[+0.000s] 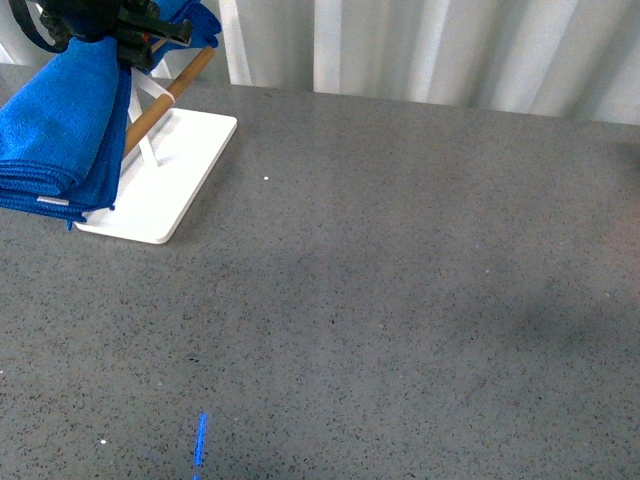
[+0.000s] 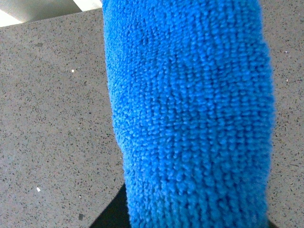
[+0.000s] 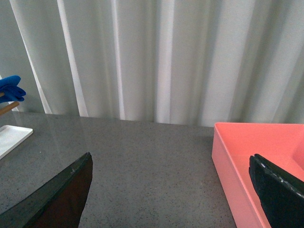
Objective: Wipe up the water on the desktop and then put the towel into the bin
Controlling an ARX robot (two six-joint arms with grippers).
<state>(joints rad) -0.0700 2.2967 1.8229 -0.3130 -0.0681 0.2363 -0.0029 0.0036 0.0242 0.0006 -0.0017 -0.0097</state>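
The bright blue towel (image 1: pixel 60 125) hangs folded at the far left of the front view, over the white tray base (image 1: pixel 170 190). My left gripper (image 1: pixel 125 35) is shut on its top, beside the wooden rod. In the left wrist view the towel (image 2: pixel 190 114) fills most of the frame and hides the jaws. The dark grey speckled desktop (image 1: pixel 380 290) spreads across the front view. My right gripper (image 3: pixel 173 194) is open and empty above the desktop, its fingers (image 3: pixel 61 197) wide apart. The pink bin (image 3: pixel 256 161) lies by the right gripper. No water is visible.
A wooden rod (image 1: pixel 165 100) on a white stand rises from the tray base. White curtains (image 1: pixel 430 50) hang along the desktop's far edge. A short blue mark (image 1: pixel 200 440) lies near the front edge.
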